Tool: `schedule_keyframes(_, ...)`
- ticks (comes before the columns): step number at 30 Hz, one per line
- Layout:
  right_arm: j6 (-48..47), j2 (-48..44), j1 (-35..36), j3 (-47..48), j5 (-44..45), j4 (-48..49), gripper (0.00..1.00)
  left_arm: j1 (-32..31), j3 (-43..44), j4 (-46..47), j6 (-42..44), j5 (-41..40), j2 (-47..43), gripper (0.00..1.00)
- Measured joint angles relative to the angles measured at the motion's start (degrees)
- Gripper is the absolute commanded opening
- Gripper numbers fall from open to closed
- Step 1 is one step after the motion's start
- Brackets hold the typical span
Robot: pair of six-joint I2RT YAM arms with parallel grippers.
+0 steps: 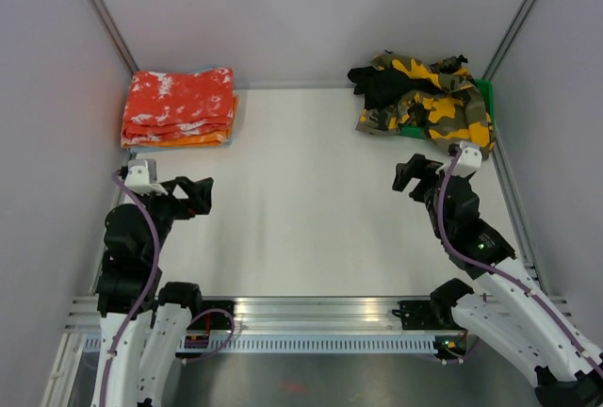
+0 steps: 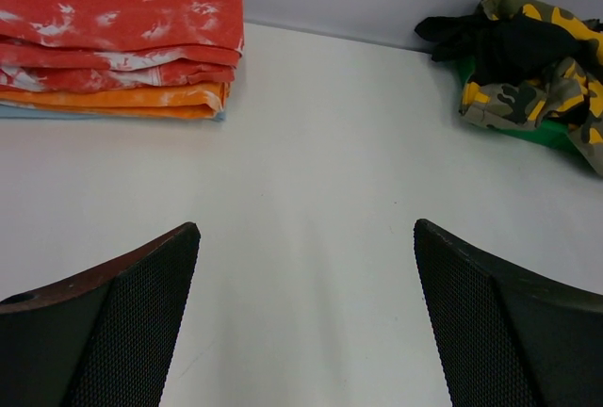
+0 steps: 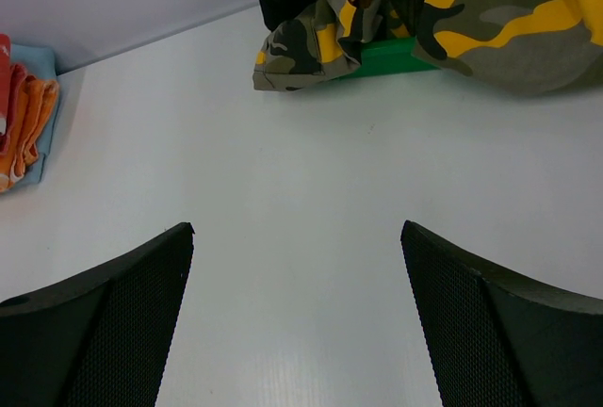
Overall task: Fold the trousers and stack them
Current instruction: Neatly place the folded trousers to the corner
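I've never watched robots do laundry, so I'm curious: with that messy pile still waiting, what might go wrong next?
1. The black pair and camouflage pair lie tangled together, so pulling one may drag the other along.
2. Both drape over a green container; a tug could shift it too.
3. The stack is already several soft layers; another pair set off-centre might slide off.
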Motion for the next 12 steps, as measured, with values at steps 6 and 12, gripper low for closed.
schedule_keyframes(6, -0.44, 0.00, 0.00, 0.00, 0.00, 2.08, 0.98, 0.00, -0.37, 0.44, -0.02, -1.57, 0.44, 1.00)
schedule_keyframes(12, -0.46, -0.11, 0.00, 0.00, 0.28, 2.86, 0.98, 0.00, -0.44, 0.81, -0.07, -2.43, 1.40, 1.00)
